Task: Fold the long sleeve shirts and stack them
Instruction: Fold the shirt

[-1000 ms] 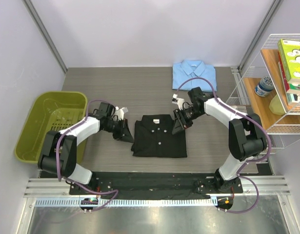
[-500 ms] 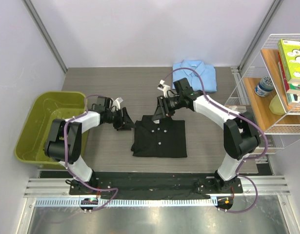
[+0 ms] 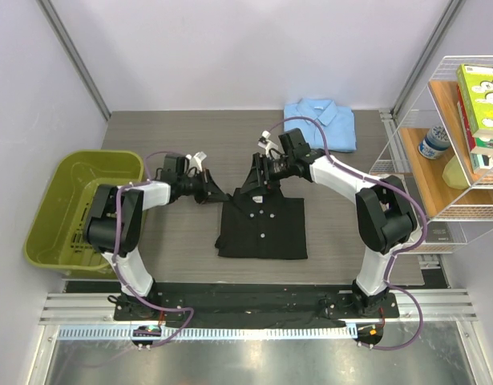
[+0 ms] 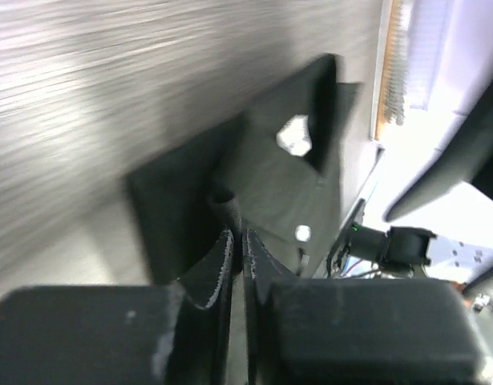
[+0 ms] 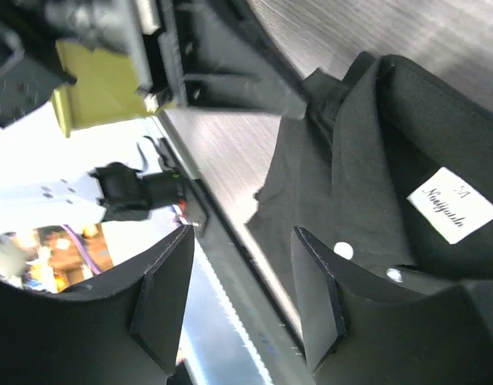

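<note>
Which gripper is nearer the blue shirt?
Right. The right gripper is over the black shirt, near-left of the blue shirt; the left gripper is farther left, at the black shirt's corner.

Black shirt (image 3: 262, 228) lies flat mid-table (image 3: 174, 152), folded into a neat rectangle. It's front up, with the collar toward the far side, white buttons running down the placket and a white label showing inside the collar. Light blue shirt (image 3: 320, 123) sits folded too, collar up, at the far edge, well apart from the black one.
</note>
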Controlling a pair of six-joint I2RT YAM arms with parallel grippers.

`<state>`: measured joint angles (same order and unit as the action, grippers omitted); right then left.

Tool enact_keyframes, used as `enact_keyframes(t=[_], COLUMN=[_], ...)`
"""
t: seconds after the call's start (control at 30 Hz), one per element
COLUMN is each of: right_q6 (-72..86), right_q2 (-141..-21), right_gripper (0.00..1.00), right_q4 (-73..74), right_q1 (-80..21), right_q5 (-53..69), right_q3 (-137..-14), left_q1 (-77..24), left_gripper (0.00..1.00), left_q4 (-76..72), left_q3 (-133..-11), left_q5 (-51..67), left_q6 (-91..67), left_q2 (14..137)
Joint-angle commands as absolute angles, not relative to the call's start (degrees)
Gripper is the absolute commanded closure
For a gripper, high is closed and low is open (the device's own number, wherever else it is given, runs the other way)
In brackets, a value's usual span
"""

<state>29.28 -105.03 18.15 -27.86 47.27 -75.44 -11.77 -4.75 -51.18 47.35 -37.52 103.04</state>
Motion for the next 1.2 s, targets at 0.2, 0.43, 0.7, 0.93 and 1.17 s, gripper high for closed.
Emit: enact_keyframes(t=[0.2, 0.43, 0.7, 0.93, 1.17], right_q6=[41.47, 43.07, 39.47, 24.45, 22.94], right_q2=[-105.91, -107.14, -107.14, -105.64, -108.28], right_gripper=[0.47, 0.53, 0.48, 0.41, 0.42], right_q4=[14.33, 13.09, 17.22, 28.29, 28.04], right_q1=[-27.77, -27.69, -27.77, -26.63, -27.6], right_q5=[48.34, 46.93, 45.44, 40.88, 39.99], right_q3=[-74.89, -72.69, -72.59, -81.99, -85.69], left_q1=[-17.66, -22.58, -25.14, -25.14, -25.66], left_gripper=[0.97, 0.95, 0.93, 0.93, 0.91], left_q4=[-8.09, -5.45, -4.14, -2.29, -0.18], left_q3=[-48.08, -46.76, -47.46, -47.64, -49.04], left_q5=[51.59, 48.7, 42.98, 42.98, 43.24], left_q6=[-32.79, -23.82, -20.13, -16.88, -13.01], left_q2=[93.96, 90.44, 89.56, 88.24, 88.86])
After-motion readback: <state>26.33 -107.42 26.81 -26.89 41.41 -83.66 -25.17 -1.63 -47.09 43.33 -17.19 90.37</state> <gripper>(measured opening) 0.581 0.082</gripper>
